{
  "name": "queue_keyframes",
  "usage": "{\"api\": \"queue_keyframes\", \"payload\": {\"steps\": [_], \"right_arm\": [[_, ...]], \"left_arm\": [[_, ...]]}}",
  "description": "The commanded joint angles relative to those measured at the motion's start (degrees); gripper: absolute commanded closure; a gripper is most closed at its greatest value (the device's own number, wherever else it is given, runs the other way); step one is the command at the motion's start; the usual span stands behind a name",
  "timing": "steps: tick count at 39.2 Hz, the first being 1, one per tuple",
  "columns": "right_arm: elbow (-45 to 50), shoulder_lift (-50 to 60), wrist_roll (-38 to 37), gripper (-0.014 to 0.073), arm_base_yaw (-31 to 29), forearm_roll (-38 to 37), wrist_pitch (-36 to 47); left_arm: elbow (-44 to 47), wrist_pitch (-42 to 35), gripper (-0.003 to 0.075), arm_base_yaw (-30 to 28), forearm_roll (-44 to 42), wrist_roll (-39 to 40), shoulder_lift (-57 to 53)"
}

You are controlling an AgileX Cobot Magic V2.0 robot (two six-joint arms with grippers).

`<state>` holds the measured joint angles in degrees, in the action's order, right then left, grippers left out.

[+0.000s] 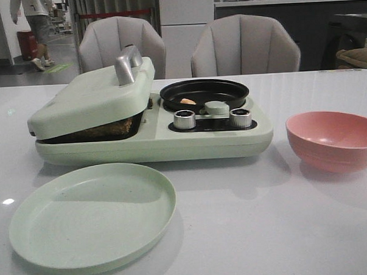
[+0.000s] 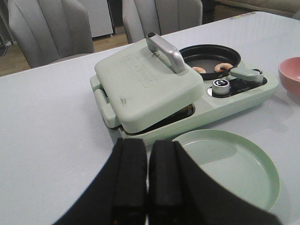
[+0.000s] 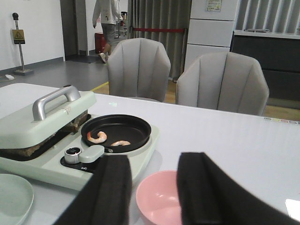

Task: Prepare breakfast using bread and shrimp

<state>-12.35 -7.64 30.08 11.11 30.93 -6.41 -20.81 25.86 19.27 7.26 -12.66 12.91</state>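
While the bread [image 1: 107,128] sits dark under the tilted press lid [image 1: 90,99], two shrimp [image 3: 98,137] lie in the black pan [image 3: 136,126]. Left gripper [image 2: 146,180] pressed together by the green plate [image 2: 243,164]; right gripper [image 3: 152,187] spread above the pink bowl [image 3: 157,199].

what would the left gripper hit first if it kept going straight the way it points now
Probably the lowered pale green lid of the breakfast maker, dead ahead of the left gripper. If it aims lower, the round pale green plate beside that line could come first; depth is unclear.
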Motion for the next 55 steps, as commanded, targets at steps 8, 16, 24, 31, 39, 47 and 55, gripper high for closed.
{"api": "queue_keyframes", "payload": {"steps": [8, 16, 24, 31, 39, 47, 55], "right_arm": [[-1.6, -0.4, 0.6, 0.0439, 0.0, 0.3, 3.8], [-1.6, -0.4, 0.6, 0.0439, 0.0, 0.3, 3.7], [-1.6, -0.4, 0.6, 0.0439, 0.0, 0.3, 3.7], [-1.6, -0.4, 0.6, 0.0439, 0.0, 0.3, 3.7], [-1.6, -0.4, 0.6, 0.0439, 0.0, 0.3, 3.7], [-1.6, -0.4, 0.6, 0.0439, 0.0, 0.3, 3.7], [-1.6, -0.4, 0.6, 0.0439, 0.0, 0.3, 3.7]], "left_arm": [[-1.6, -4.4, 0.0606, 0.4, 0.9, 0.7, 0.5], [-1.6, -4.4, 0.0606, 0.4, 0.9, 0.7, 0.5], [-1.6, -4.4, 0.0606, 0.4, 0.9, 0.7, 0.5], [-1.6, -4.4, 0.0606, 0.4, 0.9, 0.7, 0.5], [-1.4, -4.4, 0.0606, 0.4, 0.9, 0.7, 0.5], [2.5, -5.3, 0.0606, -1.5, -1.4, 0.7, 0.5], [9.2, -18.5, 0.0606, -9.8, -1.4, 4.8, -2.2]]}}
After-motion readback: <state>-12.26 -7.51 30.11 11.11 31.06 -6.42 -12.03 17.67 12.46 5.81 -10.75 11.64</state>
